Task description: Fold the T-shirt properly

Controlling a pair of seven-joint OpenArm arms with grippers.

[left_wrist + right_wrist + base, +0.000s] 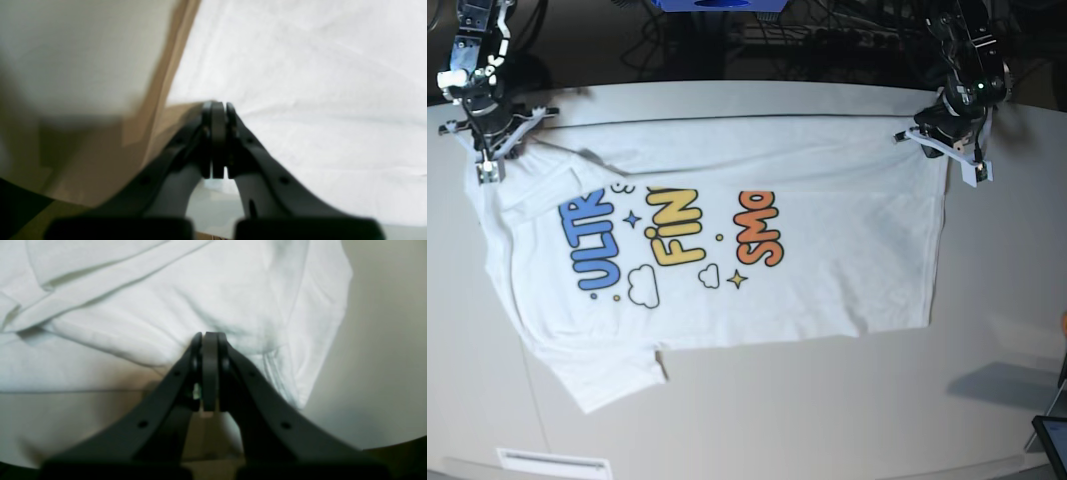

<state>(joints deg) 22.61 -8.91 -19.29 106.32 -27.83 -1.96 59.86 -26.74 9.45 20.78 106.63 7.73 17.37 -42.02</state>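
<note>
The left gripper and the right gripper are both closed tight. Both touch the T-shirt; whether they pinch it cannot be told. They are near the table's back edge, with bare table in front of the shirt. The white shirt lies partly folded over, wrinkly, showing blue, yellow and orange letters.

White T-shirt with blue, yellow and orange lettering, clouds, stars.
</note>
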